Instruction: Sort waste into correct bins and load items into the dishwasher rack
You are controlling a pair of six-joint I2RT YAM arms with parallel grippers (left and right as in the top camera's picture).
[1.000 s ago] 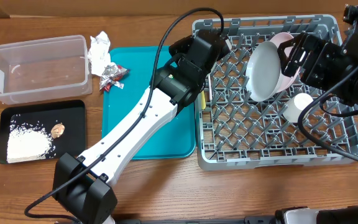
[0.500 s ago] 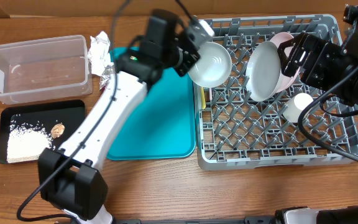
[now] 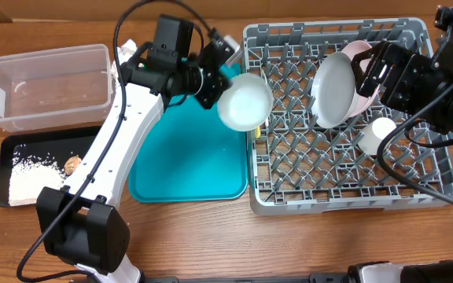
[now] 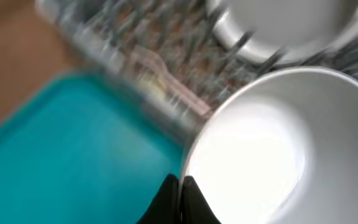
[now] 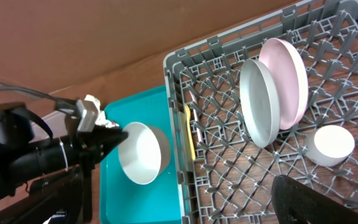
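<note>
My left gripper (image 3: 223,83) is shut on the rim of the white bowl (image 3: 244,102), which hangs tilted over the right edge of the teal tray (image 3: 183,169), just left of the dishwasher rack (image 3: 344,196). The left wrist view shows both black fingertips (image 4: 191,198) pinching the bowl's (image 4: 278,149) thin rim. A pale grey-blue plate (image 3: 333,88) and a white-pink plate (image 3: 360,55) stand on edge in the rack, with a small white cup (image 3: 382,130) beside them. My right gripper (image 3: 370,69) hovers open above the plates, holding nothing.
A clear tub (image 3: 46,82) stands at the far left, and a black tray (image 3: 93,141) in front of it holds rice grains (image 3: 30,169) and a brown morsel (image 3: 72,163). A crumpled napkin (image 3: 126,56) lies behind the left arm. A yellow spoon (image 5: 189,130) lies along the rack's left edge.
The left arm has swung left and away from the rack with the bowl in its grip; the bowl now hangs over the tray's right edge. The right arm has not moved.
</note>
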